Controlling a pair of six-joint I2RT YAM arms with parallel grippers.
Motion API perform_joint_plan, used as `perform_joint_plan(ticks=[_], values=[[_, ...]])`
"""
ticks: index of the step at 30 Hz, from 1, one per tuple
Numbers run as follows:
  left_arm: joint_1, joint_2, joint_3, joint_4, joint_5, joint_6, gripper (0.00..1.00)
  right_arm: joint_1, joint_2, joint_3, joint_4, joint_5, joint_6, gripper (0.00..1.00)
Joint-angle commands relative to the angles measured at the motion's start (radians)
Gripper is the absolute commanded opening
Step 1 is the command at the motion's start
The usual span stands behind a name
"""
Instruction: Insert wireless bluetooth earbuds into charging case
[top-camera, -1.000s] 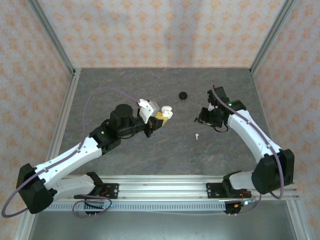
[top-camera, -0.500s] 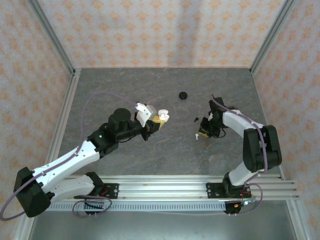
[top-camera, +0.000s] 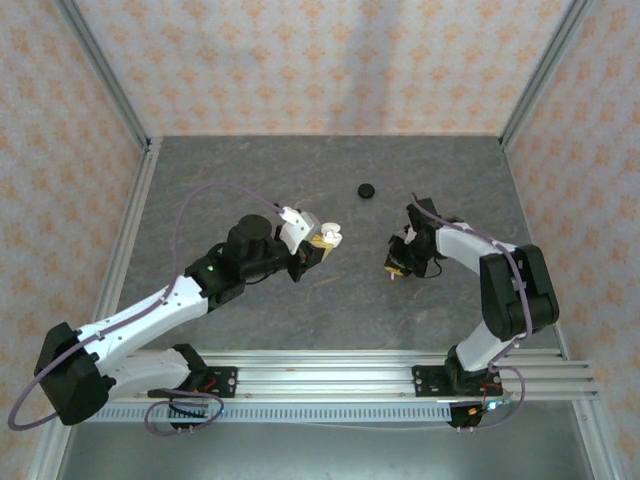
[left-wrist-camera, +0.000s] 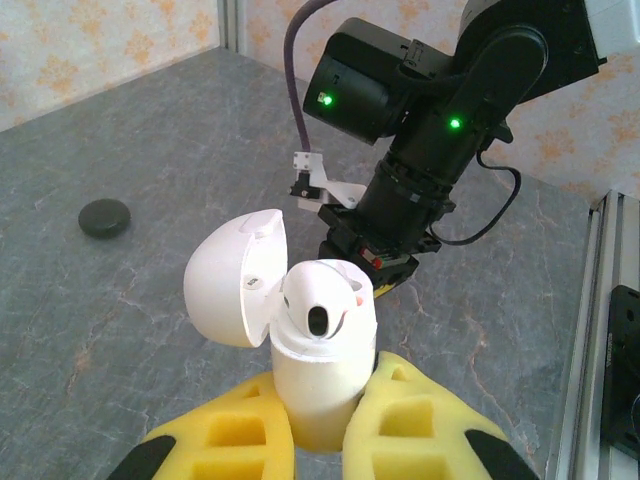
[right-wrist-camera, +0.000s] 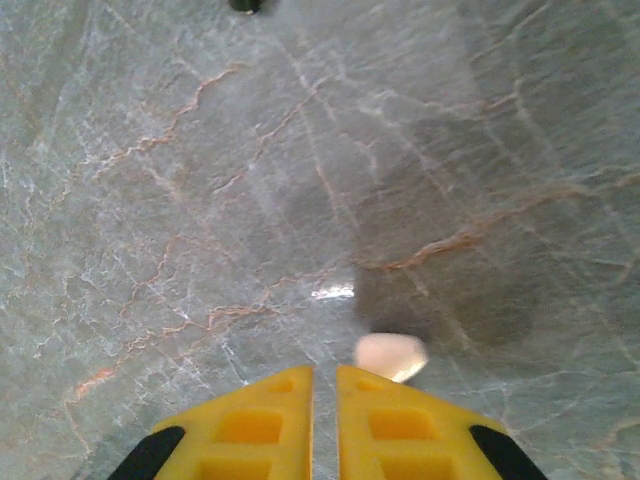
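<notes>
My left gripper is shut on a white charging case, which stands upright with its lid swung open. A white earbud sits in the case's top. In the top view the case is held near the table's centre. My right gripper is down at the table with its yellow fingers nearly together and nothing showing in the slit between them. Another white earbud lies on the table just past the right fingertip, outside the slit. In the top view the right gripper covers that spot.
A black round puck lies on the grey marbled table behind both grippers, and also appears as the puck in the left wrist view. A small dark thing is cut off at the top edge. Aluminium posts frame the table.
My right arm folded inward and brought its gripper down and left onto the spot of the loose white earbud, its jaws closing. The left gripper with the case shifted slightly.
</notes>
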Motion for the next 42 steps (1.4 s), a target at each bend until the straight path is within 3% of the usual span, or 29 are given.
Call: perform_joint_plan(ticks=[1, 10, 16, 26, 42], values=[[-0.011, -0.003, 0.039, 0.018, 0.013, 0.012, 0.0, 0.014, 0.022, 0.011, 0.015, -0.005, 0.017, 0.14], [-0.01, -0.01, 0.039, 0.001, 0.008, 0.013, 0.0, 0.031, -0.018, 0.039, -0.013, 0.002, 0.024, 0.13], [-0.01, 0.0, 0.04, 0.013, 0.014, 0.008, 0.0, 0.031, -0.071, 0.077, -0.097, 0.103, -0.004, 0.14], [-0.009, -0.017, 0.03, 0.002, 0.009, 0.012, 0.0, 0.032, -0.005, 0.101, -0.152, 0.161, 0.005, 0.26], [-0.01, -0.031, 0.019, -0.001, -0.002, 0.018, 0.0, 0.102, 0.082, 0.121, -0.179, 0.236, 0.023, 0.29]])
